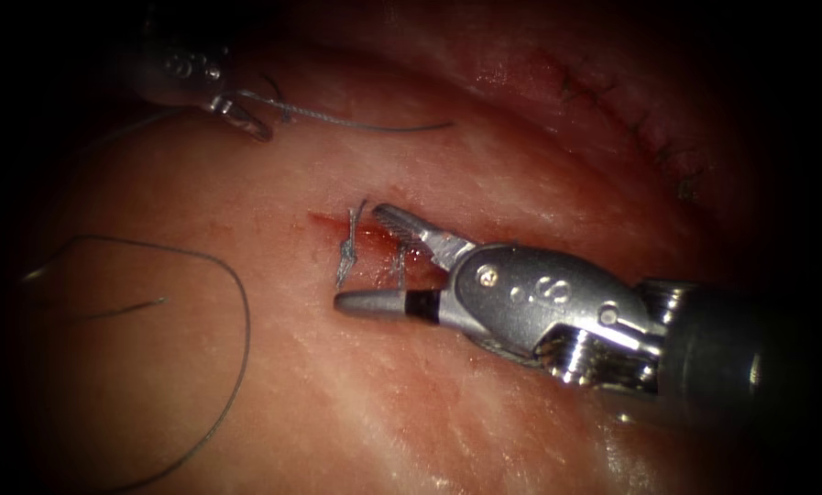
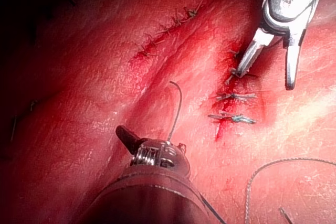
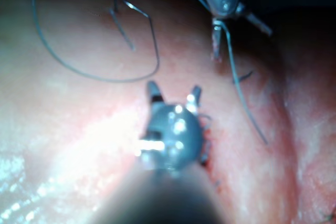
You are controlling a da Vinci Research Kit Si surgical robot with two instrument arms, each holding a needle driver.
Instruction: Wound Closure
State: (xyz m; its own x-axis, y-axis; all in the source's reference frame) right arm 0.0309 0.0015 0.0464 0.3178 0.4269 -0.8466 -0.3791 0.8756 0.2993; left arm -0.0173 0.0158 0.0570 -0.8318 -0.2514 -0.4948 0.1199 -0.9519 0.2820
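The right tool (image 1: 360, 261) hovered with jaws spread over the stitched cut (image 1: 356, 240), holding nothing, while the left tool (image 1: 246, 117) stood open beyond it, the thread (image 1: 365, 122) lying across a jaw.

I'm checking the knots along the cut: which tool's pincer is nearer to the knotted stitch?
The right. The right pincer stands open right around the knotted stitch on the cut. The left pincer is far up-left of it, open, with thread lying across it.
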